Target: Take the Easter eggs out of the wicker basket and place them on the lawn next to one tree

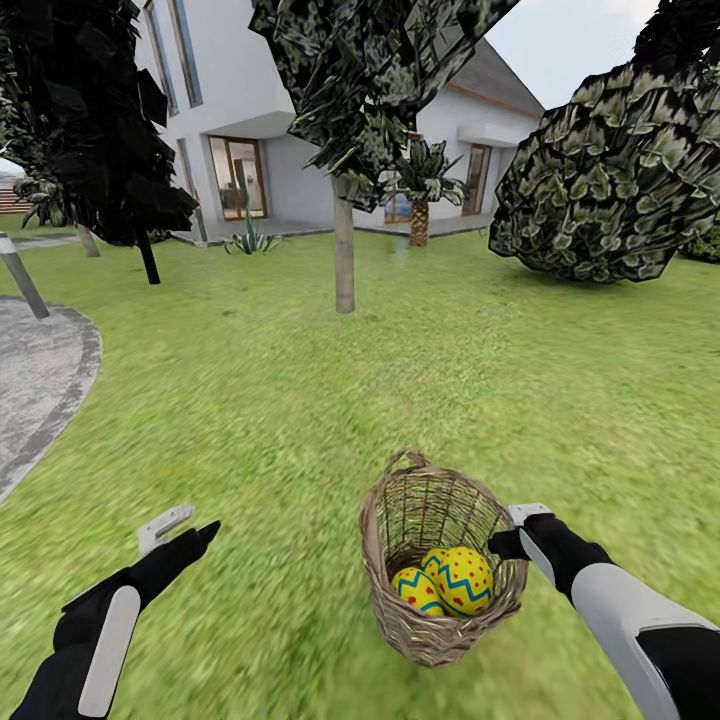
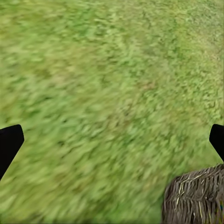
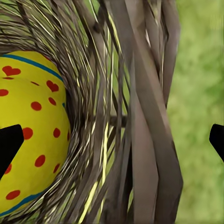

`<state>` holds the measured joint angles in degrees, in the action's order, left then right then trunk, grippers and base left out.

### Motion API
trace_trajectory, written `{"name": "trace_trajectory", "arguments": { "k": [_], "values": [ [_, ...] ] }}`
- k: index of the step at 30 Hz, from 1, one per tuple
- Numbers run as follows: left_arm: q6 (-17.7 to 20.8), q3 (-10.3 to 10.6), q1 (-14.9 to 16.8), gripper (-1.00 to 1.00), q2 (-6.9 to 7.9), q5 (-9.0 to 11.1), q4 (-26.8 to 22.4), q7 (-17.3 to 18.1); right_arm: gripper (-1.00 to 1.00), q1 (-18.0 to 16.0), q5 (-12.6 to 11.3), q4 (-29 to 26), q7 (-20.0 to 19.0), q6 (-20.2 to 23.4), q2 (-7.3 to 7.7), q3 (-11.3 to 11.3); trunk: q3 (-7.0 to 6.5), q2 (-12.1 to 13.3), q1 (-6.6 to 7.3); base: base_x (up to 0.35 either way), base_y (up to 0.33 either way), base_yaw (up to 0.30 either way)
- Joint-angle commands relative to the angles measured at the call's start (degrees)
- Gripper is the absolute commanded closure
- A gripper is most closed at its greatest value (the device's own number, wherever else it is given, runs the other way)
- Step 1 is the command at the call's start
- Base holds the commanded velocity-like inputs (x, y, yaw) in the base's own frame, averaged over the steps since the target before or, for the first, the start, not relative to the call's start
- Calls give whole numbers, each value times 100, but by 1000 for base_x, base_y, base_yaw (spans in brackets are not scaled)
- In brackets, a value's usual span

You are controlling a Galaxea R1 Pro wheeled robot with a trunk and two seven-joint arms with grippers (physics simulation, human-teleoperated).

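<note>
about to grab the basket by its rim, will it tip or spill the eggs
The basket already leans, so a one-sided pull at the rim by the right gripper would probably tilt it further. The eggs look smooth and round, lying loose at the bottom; they would likely roll. The open weave may flex somewhat.

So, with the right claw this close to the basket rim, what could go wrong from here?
1. In the right wrist view the right claw straddles the wicker basket wall, one finger inside, one outside. Closing might pinch the weave rather than an Easter egg.
2. Pushing on the rim could tip the basket and roll the eggs onto the lawn, still far from the tree.
</note>
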<state>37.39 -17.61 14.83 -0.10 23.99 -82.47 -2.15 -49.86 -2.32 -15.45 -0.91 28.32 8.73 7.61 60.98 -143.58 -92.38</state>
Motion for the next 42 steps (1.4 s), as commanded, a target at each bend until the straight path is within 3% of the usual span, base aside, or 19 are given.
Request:
{"name": "trace_trajectory", "arguments": {
  "k": [1,2,30,42],
  "values": [
    [32,-6,3,-100,-1,54,-6,-23,-100,-1,-22,-11,-11,33,6,47,5,-2,1,0,0,0],
    [32,-6,5,-100,-1,54,-6,-23,100,1,-22,-11,-12,33,6,47,5,-2,1,0,0,0],
    [32,-11,6,-100,1,37,-6,-23,100,-1,-22,-20,3,33,15,39,5,-2,1,0,0,0],
    [24,-14,3,-100,1,36,-6,-31,100,0,-22,-20,3,33,13,40,-260,14,32,39,0,0]
  ]
}}
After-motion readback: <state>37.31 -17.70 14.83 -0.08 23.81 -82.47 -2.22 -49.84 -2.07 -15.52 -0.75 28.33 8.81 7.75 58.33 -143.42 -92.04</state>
